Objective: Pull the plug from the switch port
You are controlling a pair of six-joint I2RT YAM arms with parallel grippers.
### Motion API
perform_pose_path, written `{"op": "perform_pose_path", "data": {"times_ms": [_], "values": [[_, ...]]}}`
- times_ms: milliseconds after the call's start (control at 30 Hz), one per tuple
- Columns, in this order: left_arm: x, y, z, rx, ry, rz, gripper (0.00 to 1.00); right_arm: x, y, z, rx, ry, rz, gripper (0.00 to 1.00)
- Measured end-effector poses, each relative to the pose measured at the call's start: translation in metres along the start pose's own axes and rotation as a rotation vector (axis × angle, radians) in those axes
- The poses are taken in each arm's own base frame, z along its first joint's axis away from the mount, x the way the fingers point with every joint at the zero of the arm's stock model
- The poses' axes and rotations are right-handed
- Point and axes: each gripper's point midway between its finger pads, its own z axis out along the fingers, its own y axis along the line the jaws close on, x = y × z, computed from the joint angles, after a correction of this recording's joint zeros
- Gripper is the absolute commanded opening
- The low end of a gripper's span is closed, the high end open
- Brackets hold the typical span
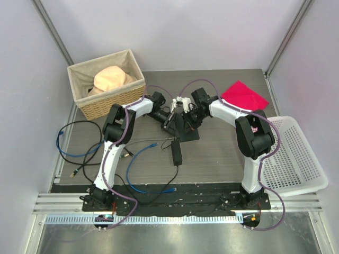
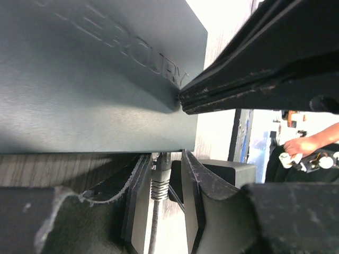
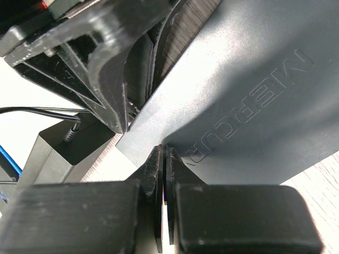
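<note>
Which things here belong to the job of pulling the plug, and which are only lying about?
Job: switch, plug, left gripper open around the plug, right gripper shut, tips on the switch.

Lying about: adapter, blue cable, black cable, wicker basket, red cloth, white tray.

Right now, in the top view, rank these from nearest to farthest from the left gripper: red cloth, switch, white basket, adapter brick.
From the left gripper:
1. switch, right by its fingertips, mid-table.
2. adapter brick, just behind, toward the arm bases.
3. red cloth, at the far right of the table.
4. white basket, at the table's right edge.
</note>
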Motion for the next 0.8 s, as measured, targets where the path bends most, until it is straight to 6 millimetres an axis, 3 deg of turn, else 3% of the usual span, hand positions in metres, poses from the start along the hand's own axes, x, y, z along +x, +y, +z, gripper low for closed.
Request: {"op": "perform_pose_path", "data": {"times_ms": [200, 333, 400, 500, 533, 800], "values": [[0.006, -0.004, 0.000, 0.033, 0.015, 0.060, 0.37, 0.000, 0.001, 0.001, -0.005, 0.001, 0.001, 0.01], [0.011, -0.006, 0.000, 0.054, 0.027, 0.087, 0.33, 0.000, 0.002, 0.001, -0.011, 0.002, 0.004, 0.01], [0.012, -0.005, 0.000, 0.055, 0.030, 0.095, 0.29, 0.000, 0.002, 0.001, -0.012, 0.004, 0.004, 0.01], [0.013, -0.003, 0.000, 0.044, 0.036, 0.101, 0.03, -0.001, 0.002, 0.002, -0.015, 0.004, 0.006, 0.01], [0.014, -0.002, 0.000, 0.040, 0.037, 0.094, 0.00, -0.001, 0.003, 0.002, -0.016, 0.003, 0.006, 0.01], [0.012, -0.002, 0.000, 0.003, 0.039, -0.080, 0.00, -0.005, 0.003, 0.004, -0.016, -0.001, 0.010, 0.01]]}}
